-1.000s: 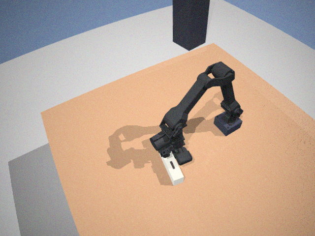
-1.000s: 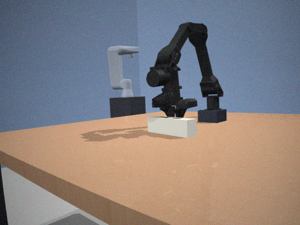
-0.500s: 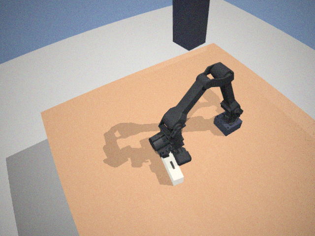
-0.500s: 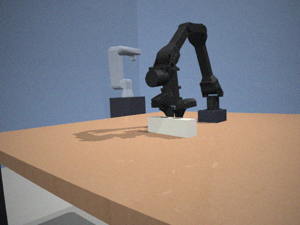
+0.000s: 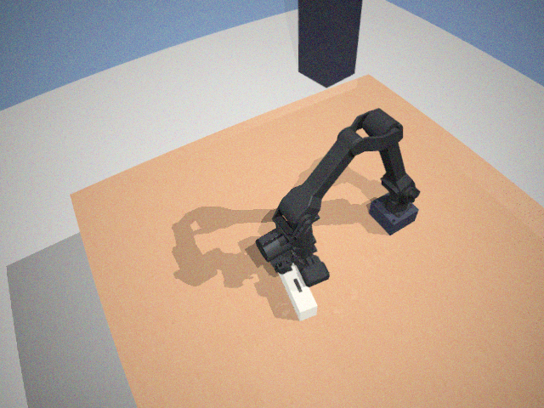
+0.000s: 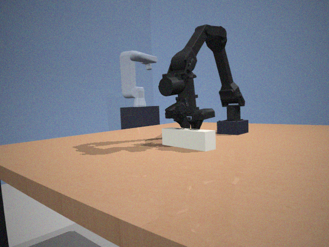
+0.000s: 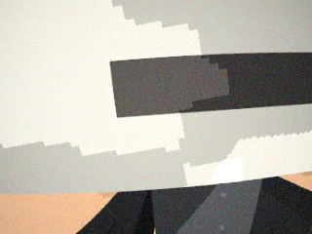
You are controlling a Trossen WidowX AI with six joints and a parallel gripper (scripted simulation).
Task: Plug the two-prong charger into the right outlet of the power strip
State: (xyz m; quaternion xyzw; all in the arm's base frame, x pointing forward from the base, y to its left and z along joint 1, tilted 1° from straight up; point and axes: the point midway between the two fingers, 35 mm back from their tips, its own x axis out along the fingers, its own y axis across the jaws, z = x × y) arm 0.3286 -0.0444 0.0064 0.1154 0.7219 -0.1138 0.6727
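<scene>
The power strip [image 5: 303, 303] [image 6: 183, 139] [image 7: 44, 107] is a long white block on the table. A dark slot [image 5: 297, 285] [image 7: 156, 89] shows in its top. My gripper [image 5: 295, 268] [image 6: 190, 127] points down at the strip's top, beyond that slot in the top view. It is shut on the charger, whose dark grey body [image 7: 207, 214] shows between the black fingers at the bottom of the wrist view. In the exterior view the fingertips are right at the strip's top face. The prongs are hidden, so I cannot tell whether they are in an outlet.
The arm's dark base [image 5: 393, 216] [image 6: 232, 126] stands on the orange-brown table [image 5: 395, 329] [image 6: 148, 186], behind the strip. Beyond the table, a pale arm [image 6: 128, 76] stands on a dark pedestal [image 6: 140, 117]. A dark pillar [image 5: 329, 39] stands past the table's far edge in the top view.
</scene>
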